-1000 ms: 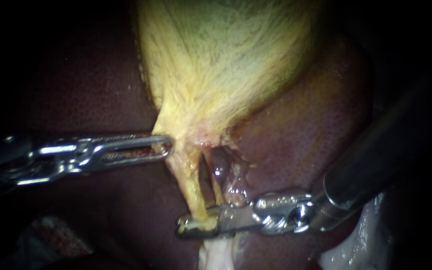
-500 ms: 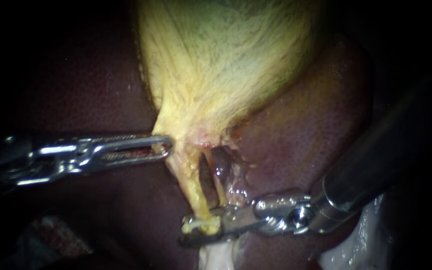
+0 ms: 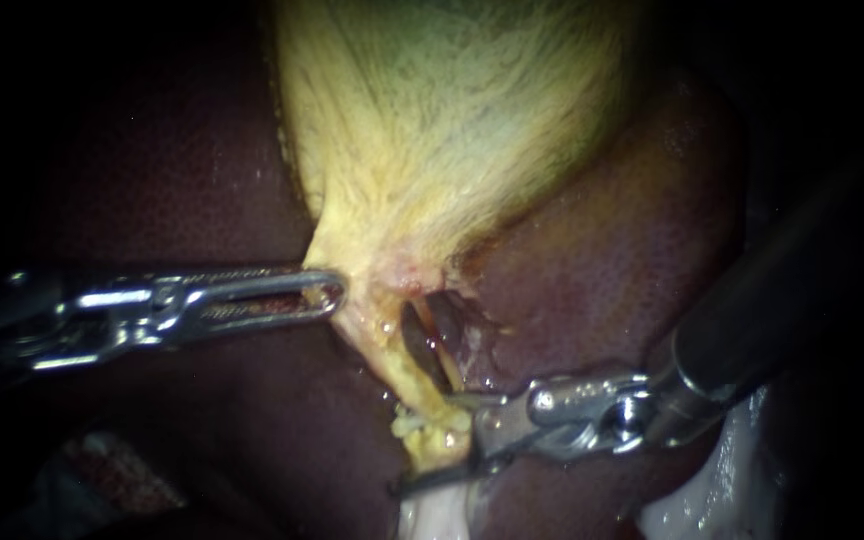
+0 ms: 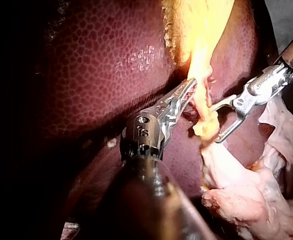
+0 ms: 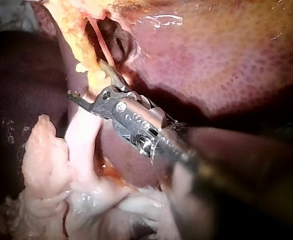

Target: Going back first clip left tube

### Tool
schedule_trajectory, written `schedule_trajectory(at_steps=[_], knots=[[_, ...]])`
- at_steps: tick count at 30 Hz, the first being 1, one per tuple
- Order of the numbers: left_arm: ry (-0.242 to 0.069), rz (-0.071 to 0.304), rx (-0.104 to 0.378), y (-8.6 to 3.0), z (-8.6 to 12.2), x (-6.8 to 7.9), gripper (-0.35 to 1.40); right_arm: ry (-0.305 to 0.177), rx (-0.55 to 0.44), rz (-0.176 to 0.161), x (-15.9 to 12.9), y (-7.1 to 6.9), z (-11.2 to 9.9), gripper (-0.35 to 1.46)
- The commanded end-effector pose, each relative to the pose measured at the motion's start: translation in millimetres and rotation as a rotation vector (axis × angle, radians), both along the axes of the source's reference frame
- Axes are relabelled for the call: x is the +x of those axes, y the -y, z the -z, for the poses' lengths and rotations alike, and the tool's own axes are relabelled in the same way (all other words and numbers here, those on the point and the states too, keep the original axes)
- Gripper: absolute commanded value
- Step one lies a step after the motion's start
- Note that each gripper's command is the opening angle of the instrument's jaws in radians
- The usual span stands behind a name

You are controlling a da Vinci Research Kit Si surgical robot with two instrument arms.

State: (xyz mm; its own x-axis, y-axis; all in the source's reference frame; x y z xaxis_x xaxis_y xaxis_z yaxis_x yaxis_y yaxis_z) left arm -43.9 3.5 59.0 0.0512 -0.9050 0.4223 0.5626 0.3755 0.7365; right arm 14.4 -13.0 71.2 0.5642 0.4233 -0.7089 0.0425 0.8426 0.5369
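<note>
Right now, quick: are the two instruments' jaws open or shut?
Left instrument: shut on the gallbladder.
Right instrument: open, the left tube between its jaws.

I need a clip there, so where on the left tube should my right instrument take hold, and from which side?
Probably the lumpy yellow lower end of the left tube, just above the white tissue. Come from the right, jaws across it: it runs steeply down, and the right instrument straddles it, jaws open.

My left instrument (image 3: 327,292) lies level, clamped tight, while my right instrument (image 3: 430,443) slants in, spread wide.
</note>
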Motion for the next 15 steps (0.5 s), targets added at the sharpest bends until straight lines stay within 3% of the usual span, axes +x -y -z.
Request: schedule_trajectory(at_steps=[1,11,15], knots=[[0.000,-0.001,0.000,0.0,0.0,0.0,-0.35,-0.001,-0.006,0.000,-0.2,-0.1,0.2,0.60],[0.001,-0.001,0.000,0.0,0.0,0.2,-0.35,-0.008,-0.024,0.007,-3.0,-0.9,1.5,0.60],[0.001,-0.002,0.000,0.0,0.0,0.2,-0.35,-0.004,-0.037,-0.009,-5.3,-2.2,3.2,0.60]])
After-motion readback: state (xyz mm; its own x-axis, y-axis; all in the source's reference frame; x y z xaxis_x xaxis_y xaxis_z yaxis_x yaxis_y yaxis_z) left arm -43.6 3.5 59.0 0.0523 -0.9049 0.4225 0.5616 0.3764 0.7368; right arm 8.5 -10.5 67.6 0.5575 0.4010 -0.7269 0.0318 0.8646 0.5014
